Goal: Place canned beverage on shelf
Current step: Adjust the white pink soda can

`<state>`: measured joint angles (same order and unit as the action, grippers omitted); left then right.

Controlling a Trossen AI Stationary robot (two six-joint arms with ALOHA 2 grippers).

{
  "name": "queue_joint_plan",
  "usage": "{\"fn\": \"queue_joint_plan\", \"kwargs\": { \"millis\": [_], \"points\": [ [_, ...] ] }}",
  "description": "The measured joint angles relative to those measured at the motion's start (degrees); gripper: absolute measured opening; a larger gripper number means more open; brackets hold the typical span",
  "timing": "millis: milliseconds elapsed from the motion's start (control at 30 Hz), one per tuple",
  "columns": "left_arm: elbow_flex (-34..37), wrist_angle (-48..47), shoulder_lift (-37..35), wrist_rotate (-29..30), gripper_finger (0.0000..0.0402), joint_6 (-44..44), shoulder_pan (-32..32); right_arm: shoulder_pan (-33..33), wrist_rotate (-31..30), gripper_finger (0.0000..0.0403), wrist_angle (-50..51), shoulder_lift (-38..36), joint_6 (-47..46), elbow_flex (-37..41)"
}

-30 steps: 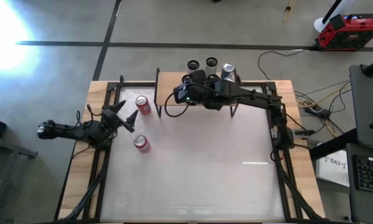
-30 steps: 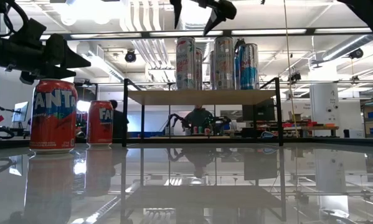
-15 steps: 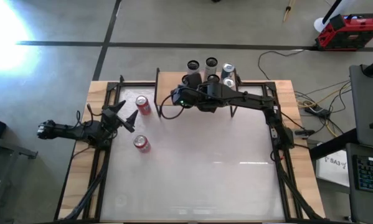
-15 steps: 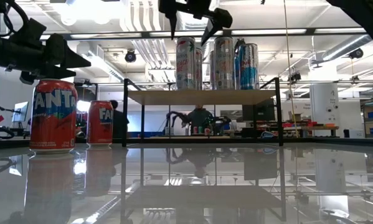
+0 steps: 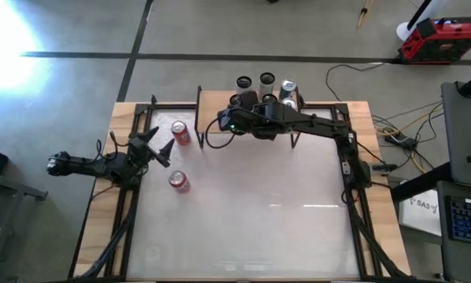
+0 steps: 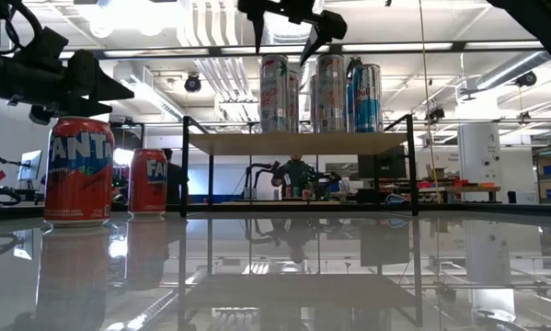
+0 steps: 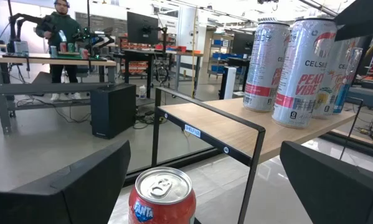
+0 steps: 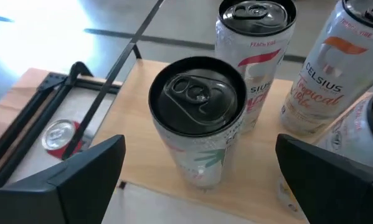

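High view
Shelf: the tan-topped shelf (image 5: pixel 255 106) stands at the table's far edge, about midway along it.
Shelf load: tall cans (image 5: pixel 266 80) stand in a cluster along the shelf's far side.
Right gripper: the right gripper (image 5: pixel 237 112) hangs over the shelf's left half, fingers spread, holding nothing.
Left gripper: the left gripper (image 5: pixel 158 142) waits at the table's left edge, fingers apart and empty.
Red cans: one Fanta can (image 5: pixel 180 132) stands near the table's far-left corner, just beside the shelf's left end; a second red can (image 5: pixel 178 181) stands nearer the front, along the left edge.

Low view
Shelf: its top (image 6: pixel 298 142) rests on thin black legs and carries the tall cans (image 6: pixel 274 93) upright.
Right gripper: fingers (image 6: pixel 259 30) point down above the cans, apart from them.
Fanta cans: both (image 6: pixel 78 172) stand on the table, left of the shelf.

Left wrist view
Ahead: a Fanta can (image 7: pixel 161 197) stands between the open fingers, not touched; Celsius cans (image 7: pixel 304 71) stand on the shelf beyond.
Room: a person (image 7: pixel 60 28) at a desk far behind.

Right wrist view
Below: a black-lidded can (image 8: pixel 197 121) stands at the shelf's front edge, between the spread fingers (image 8: pixel 80 171), with Celsius cans (image 8: pixel 253 59) behind it.
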<state>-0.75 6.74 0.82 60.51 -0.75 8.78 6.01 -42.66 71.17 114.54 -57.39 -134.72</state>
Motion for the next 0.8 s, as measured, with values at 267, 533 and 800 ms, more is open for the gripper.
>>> {"fn": "queue_joint_plan", "kwargs": {
  "millis": [267, 533, 800],
  "points": [
    [0.0, 0.0, 0.0, 0.0, 0.0398, 0.0, 0.0, 1.9, 2.7, 0.0400, -0.1, -0.7, 0.4, 0.0],
    [0.0, 0.0, 0.0, 0.0, 0.0398, 0.0, 0.0, 2.3, 1.0, 0.0400, -0.9, 1.0, -0.7, 0.0],
    [0.0, 0.0, 0.1, 0.0, 0.0398, 0.0, 0.0, 3.0, 0.1, 0.0400, -1.5, 2.3, -1.0, 0.0]
  ]
}}
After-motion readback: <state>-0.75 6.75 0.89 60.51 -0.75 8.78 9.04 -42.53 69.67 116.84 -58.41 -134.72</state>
